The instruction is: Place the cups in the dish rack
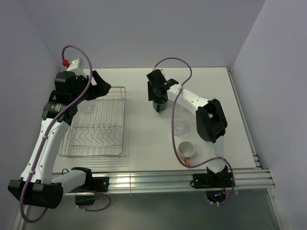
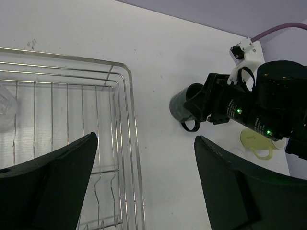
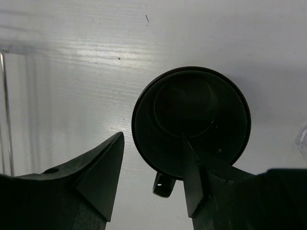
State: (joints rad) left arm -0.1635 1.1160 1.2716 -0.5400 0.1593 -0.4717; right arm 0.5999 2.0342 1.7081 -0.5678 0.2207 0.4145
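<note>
The black mug [image 3: 192, 120] stands upright on the white table, right of the dish rack [image 1: 96, 125]. My right gripper [image 3: 151, 158] is open just above it: one finger is over the mug's inside, the other outside its left wall, and the handle [image 3: 163, 184] shows between them. The mug also shows in the left wrist view [image 2: 182, 106]. My left gripper [image 2: 146, 143] is open and empty above the rack's far right corner [image 2: 122, 72]. A clear tumbler [image 2: 7, 112] sits in the rack. Another clear tumbler [image 1: 181, 123] and the orange mug [image 1: 186, 150] stand on the table.
A pale yellow-green cup [image 2: 256, 140] lies on the table beyond the right arm. The right arm's elbow [image 1: 211, 120] hangs over the table's right half. Walls close in the table at the back and sides.
</note>
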